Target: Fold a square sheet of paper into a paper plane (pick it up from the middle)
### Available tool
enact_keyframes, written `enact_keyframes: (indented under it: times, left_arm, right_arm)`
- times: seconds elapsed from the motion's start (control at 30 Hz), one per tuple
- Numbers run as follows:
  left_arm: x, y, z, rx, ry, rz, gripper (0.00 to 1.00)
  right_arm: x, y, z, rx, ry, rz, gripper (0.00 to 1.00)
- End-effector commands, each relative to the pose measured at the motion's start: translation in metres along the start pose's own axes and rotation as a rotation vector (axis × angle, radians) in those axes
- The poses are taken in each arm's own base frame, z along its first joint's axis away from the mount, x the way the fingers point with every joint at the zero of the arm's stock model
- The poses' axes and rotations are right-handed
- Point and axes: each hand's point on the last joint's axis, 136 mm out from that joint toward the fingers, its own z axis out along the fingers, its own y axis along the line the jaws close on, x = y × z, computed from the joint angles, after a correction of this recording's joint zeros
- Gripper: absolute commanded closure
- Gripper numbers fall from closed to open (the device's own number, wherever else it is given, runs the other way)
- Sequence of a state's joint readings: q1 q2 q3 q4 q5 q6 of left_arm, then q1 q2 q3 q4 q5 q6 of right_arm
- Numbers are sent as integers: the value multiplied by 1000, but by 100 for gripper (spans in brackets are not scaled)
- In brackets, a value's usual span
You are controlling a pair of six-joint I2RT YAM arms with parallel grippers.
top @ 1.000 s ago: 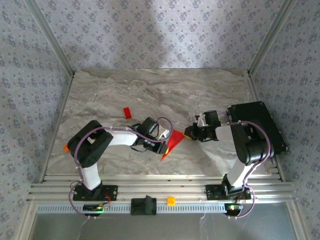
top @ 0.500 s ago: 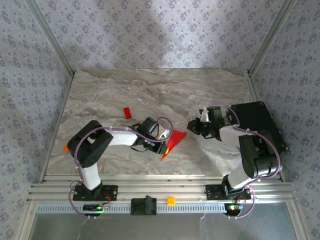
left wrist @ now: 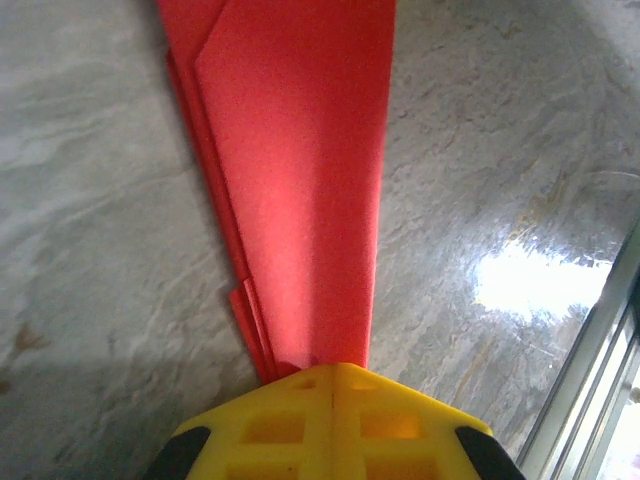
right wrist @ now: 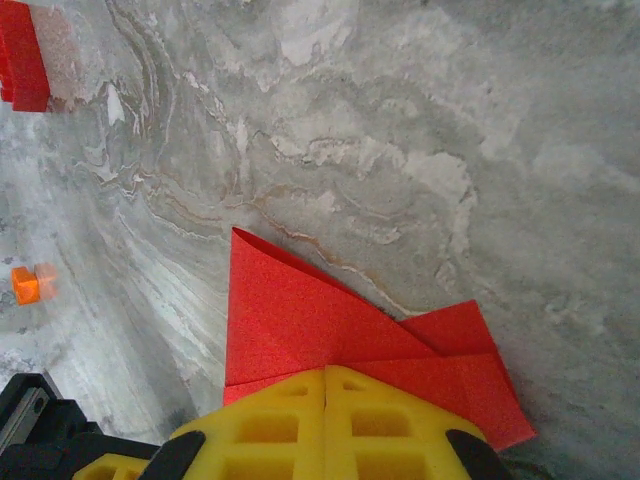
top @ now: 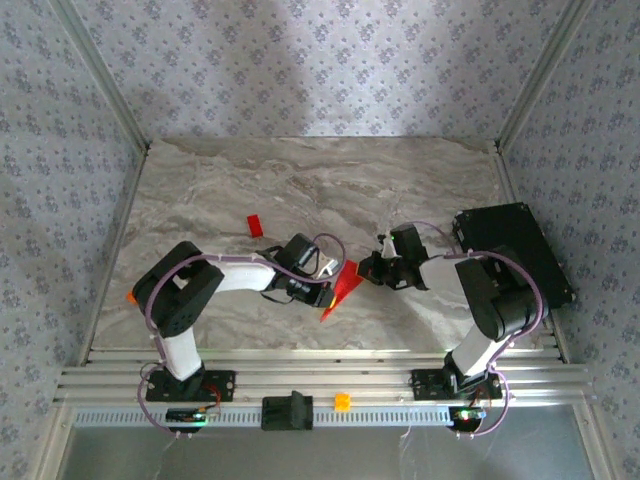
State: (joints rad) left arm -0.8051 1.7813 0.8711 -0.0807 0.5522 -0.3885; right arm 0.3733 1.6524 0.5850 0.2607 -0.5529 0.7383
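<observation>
Paper plane [top: 341, 283] in both closed grippers [left wrist: 333, 375] [right wrist: 326, 375]

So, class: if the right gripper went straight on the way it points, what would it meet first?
The red paper: the right gripper, jaws shut, sits at its edge. Past it, bare table, though depth is unclear.

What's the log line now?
left gripper: shut, tips on red paper narrow end | right gripper: shut, at its wide end

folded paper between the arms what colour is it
The folded paper is bright red, clearest in the left wrist view.
</observation>
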Motion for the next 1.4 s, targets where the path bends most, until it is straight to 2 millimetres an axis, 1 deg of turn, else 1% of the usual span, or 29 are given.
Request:
enact_keyframes:
  times: [0.0, 0.1, 0.2, 0.27, 0.4, 0.5, 0.53, 0.6, 0.67, 0.77, 0.93, 1.03, 1.2, 1.37]
  left_arm:
    - [10, 2, -15, -74, 46, -63, 100]
    - [-13, -15, -27, -44, -22, -62, 100]
    - [-31, -29, -29, -2, -71, -62, 100]
    - [-40, -36, -25, 27, -81, -58, 100]
    - [-46, -54, -6, 57, -38, -12, 100]
    - [-49, -53, 9, 34, -22, -3, 100]
    - [-51, -51, 13, 29, -21, -7, 100]
    - [-50, -39, 22, -2, -17, -20, 100]
    - [-43, -27, 31, -27, 9, -36, 100]
    - [-23, -17, 36, -39, 48, -62, 100]
    - [6, -6, 27, -59, 62, -87, 100]
    - [19, -7, 21, -47, 78, -89, 99]
    - [33, -4, 11, -66, 92, -81, 98]
    - [56, 8, 2, -114, 125, -87, 97]
  right_arm:
    - [14, -36, 4, 110, 19, 71, 100]
    - [17, -38, 5, 116, 23, 75, 100]
    - [17, -39, 5, 117, 20, 78, 100]
    - [18, -40, 6, 117, 22, 81, 100]
    - [20, -42, 6, 118, 22, 88, 100]
    - [21, -43, 7, 121, 26, 91, 100]
    - [21, -44, 7, 122, 26, 92, 100]
    - [22, -45, 7, 123, 28, 95, 100]
    - [23, -46, 7, 124, 29, 95, 100]
    - [24, -48, 7, 128, 33, 95, 100]
    - [25, -51, 5, 137, 36, 95, 100]
    - [25, -53, 5, 140, 36, 95, 100]
    - [23, -51, 4, 137, 36, 92, 100]
    - [22, -50, 4, 137, 35, 89, 100]
